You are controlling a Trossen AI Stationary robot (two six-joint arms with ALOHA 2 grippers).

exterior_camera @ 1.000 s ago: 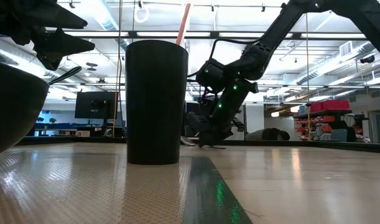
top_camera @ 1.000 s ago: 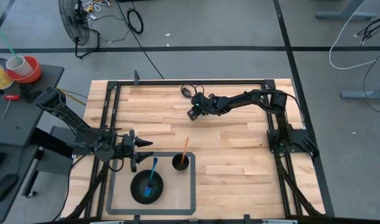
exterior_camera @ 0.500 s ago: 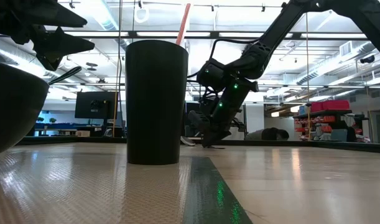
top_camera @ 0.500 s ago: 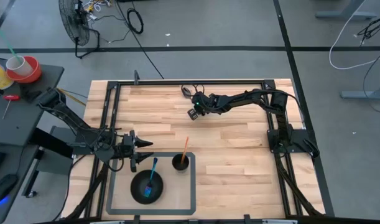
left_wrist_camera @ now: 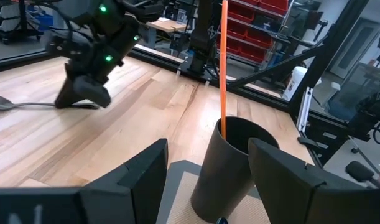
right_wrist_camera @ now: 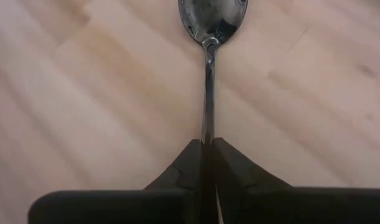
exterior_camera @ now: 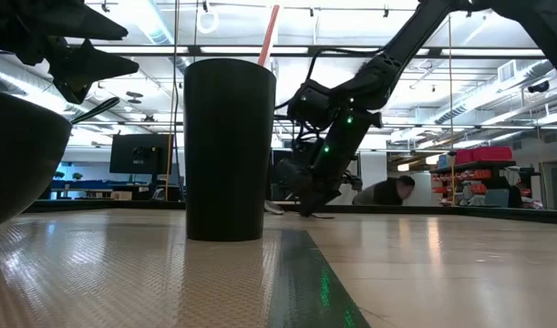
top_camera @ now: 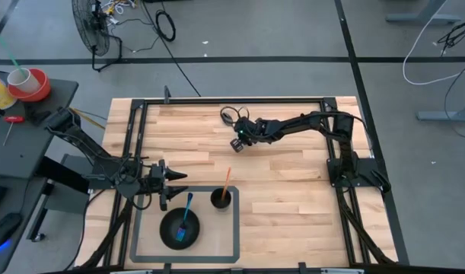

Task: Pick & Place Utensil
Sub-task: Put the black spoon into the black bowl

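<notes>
One spoon [right_wrist_camera: 209, 37], one cup [top_camera: 221, 199], one bowl [top_camera: 171, 232] and one mat [top_camera: 236, 228]. Two more utensils: orange [top_camera: 226, 181], blue [top_camera: 187, 207]. Two arms.

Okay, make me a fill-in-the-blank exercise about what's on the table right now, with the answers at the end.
1. The right hand is shut on a metal ____.
2. The orange utensil stands in the black ____.
3. The blue utensil lies in the black ____.
4. The left hand, fingers open, waits beside the grey ____.

Missing words: spoon; cup; bowl; tray
</notes>
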